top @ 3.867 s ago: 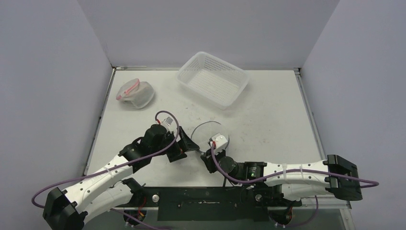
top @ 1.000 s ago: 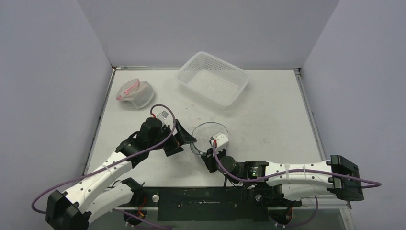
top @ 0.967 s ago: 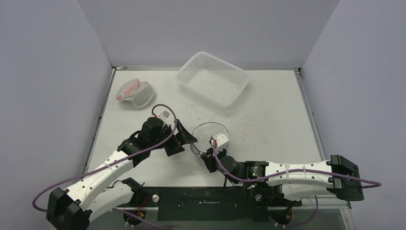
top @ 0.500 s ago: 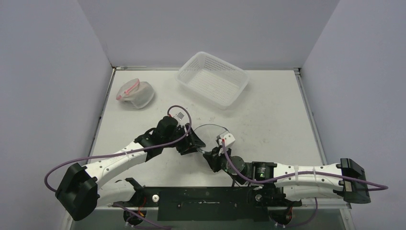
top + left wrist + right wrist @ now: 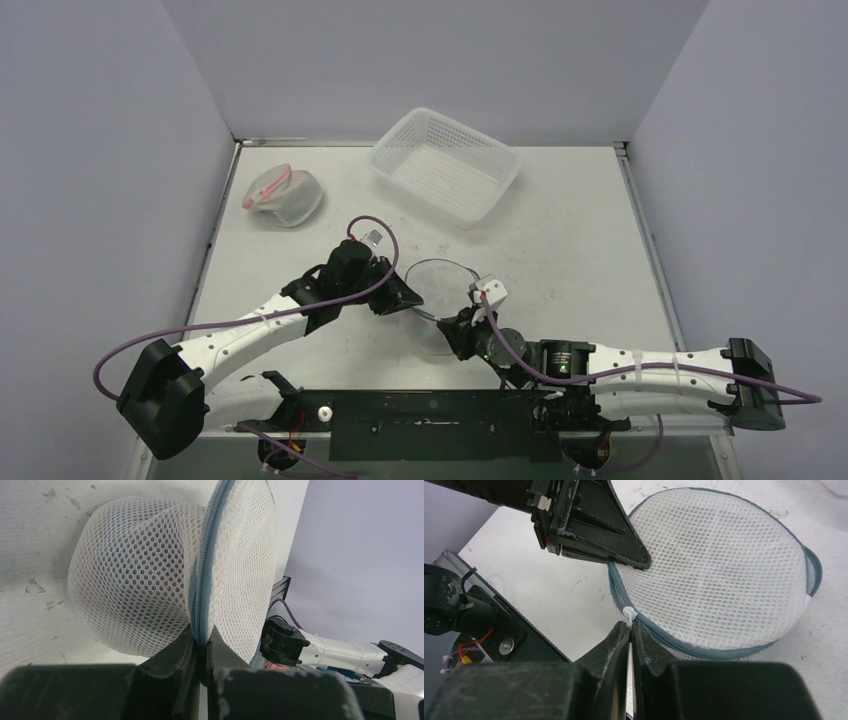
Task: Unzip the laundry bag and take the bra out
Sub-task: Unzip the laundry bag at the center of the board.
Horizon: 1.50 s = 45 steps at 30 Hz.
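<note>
Snapping shut, the left gripper now pinches the zipper rim of the laundry bag. The right gripper keeps pinching the zipper pull, so unzipping can probably start.

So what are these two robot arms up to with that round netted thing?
They hold a round mesh laundry bag between them. The left gripper is pinched on the bag's blue zipper rim, steadying it, while the right gripper is shut on the white zip pull. The zip looks closed where it shows, so opening seems about to start.
</note>
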Each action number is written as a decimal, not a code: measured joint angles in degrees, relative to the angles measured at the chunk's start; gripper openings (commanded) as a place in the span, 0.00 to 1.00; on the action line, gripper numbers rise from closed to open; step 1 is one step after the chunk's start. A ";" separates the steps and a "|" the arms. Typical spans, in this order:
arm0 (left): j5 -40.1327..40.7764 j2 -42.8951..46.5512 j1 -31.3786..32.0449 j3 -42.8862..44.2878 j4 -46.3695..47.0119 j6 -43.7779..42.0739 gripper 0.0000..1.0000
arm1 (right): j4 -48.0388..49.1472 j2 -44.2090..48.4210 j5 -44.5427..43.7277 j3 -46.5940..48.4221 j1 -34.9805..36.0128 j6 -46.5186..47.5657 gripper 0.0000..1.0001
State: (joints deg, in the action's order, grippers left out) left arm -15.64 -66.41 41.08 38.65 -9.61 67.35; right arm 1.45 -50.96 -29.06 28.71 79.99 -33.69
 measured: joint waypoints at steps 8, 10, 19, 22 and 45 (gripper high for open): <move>0.00 0.09 -1.57 0.00 0.00 -0.07 0.00 | -5.55 4.76 -2.73 -1.07 0.00 -2.36 0.05; -0.09 0.09 -2.10 0.00 0.02 -0.24 0.00 | -6.97 5.79 -3.78 -1.66 0.00 -3.34 0.05; -3.37 -0.94 -3.45 0.35 0.68 -3.10 0.15 | -10.12 9.25 -6.60 -3.13 0.00 -6.16 0.05; -5.11 -3.32 -3.72 1.92 1.07 -4.55 0.71 | -10.14 9.40 -6.82 -3.13 0.00 -5.99 0.05; -2.16 21.73 -6.97 -0.24 -18.73 -6.99 0.97 | 3.08 -8.26 1.01 3.43 -0.09 3.04 0.05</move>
State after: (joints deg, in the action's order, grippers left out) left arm -17.80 -44.69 34.11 38.41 -28.34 60.36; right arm 4.54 -59.22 -28.05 32.14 79.90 -30.65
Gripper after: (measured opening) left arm 0.969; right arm 0.062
